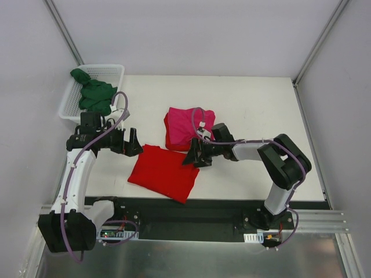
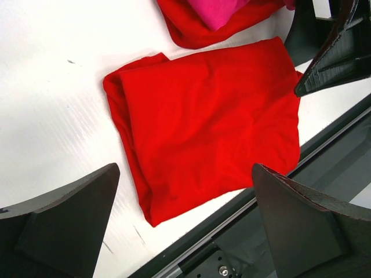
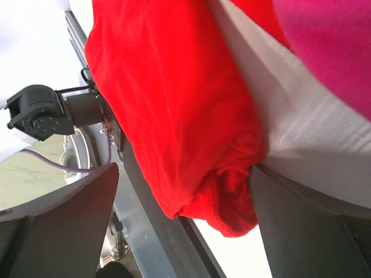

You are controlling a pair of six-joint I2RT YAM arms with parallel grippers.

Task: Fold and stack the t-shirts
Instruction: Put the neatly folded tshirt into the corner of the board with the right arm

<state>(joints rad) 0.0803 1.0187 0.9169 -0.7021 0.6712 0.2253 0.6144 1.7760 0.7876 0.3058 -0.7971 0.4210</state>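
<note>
A bright red t-shirt (image 1: 163, 172) (image 2: 208, 121) (image 3: 174, 104) lies folded flat near the table's front edge. Behind it a folded magenta-pink t-shirt (image 1: 188, 127) (image 2: 217, 10) (image 3: 330, 52) rests on the table, with a red cloth edge (image 2: 191, 32) showing under it. A dark green t-shirt (image 1: 93, 92) sits crumpled in the basket. My left gripper (image 1: 131, 143) (image 2: 185, 169) hangs open well above the table near the red shirt's back left corner, holding nothing. My right gripper (image 1: 190, 155) (image 3: 184, 169) stands open at the red shirt's right corner, one finger against the bunched hem.
A white mesh basket (image 1: 107, 68) stands at the table's back left corner. The white table (image 1: 261, 104) stretches right of the shirts. A black rail (image 1: 191, 205) runs along the front edge close to the red shirt.
</note>
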